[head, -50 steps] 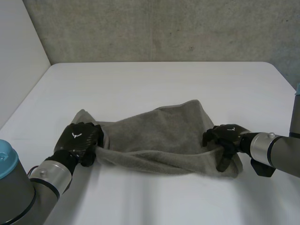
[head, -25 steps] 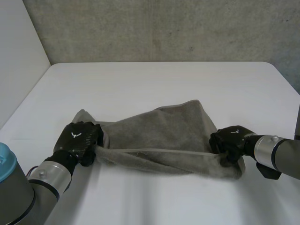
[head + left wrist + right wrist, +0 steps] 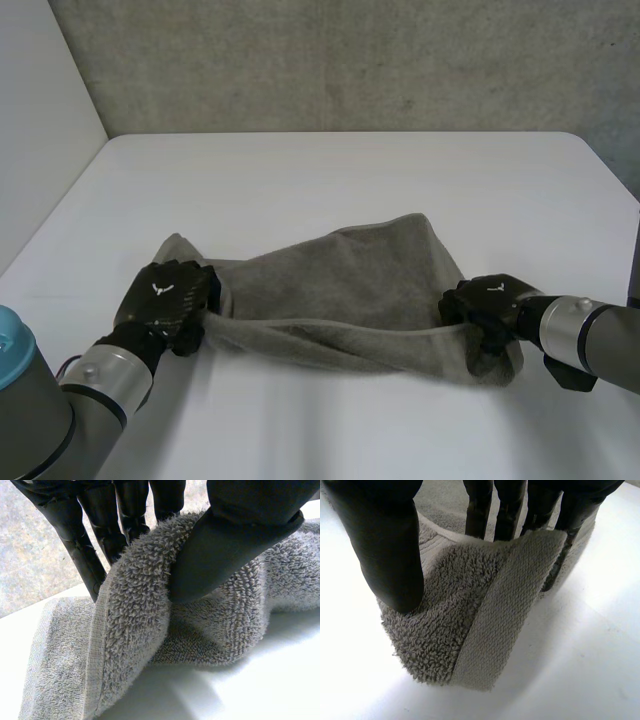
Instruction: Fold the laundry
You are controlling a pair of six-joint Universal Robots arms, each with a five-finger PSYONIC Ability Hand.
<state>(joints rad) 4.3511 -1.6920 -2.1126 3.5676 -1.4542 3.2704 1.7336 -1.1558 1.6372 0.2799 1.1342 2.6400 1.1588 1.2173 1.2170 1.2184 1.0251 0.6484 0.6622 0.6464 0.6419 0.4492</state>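
The grey towel [image 3: 340, 290] is lying bunched on the white table [image 3: 330, 180]. The left hand [image 3: 168, 300], bearing a white winged mark [image 3: 160, 289], is pinching the towel's left end between thumb and fingers. The right hand [image 3: 487, 305], marked alike, is gripping the hemmed right corner.
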